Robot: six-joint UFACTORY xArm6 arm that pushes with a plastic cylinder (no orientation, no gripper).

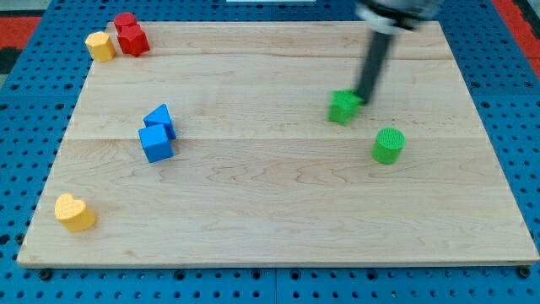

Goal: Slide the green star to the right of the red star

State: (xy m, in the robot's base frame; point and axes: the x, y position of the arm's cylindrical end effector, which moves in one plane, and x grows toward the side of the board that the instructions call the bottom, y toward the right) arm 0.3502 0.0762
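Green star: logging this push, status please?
My tip touching green star, its right side. Red star far off, top left corner. Blue blocks lie between, lower down.

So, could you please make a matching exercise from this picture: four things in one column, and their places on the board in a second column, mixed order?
Column one:
1. green star
2. green cylinder
3. yellow heart
4. red star

Column two:
A. near the view's bottom-left corner
B. near the view's top-left corner, beside a yellow block
C. right of centre, at the left of my tip
D. lower right of the green star, apart from it

Pairs: 1-C, 2-D, 3-A, 4-B
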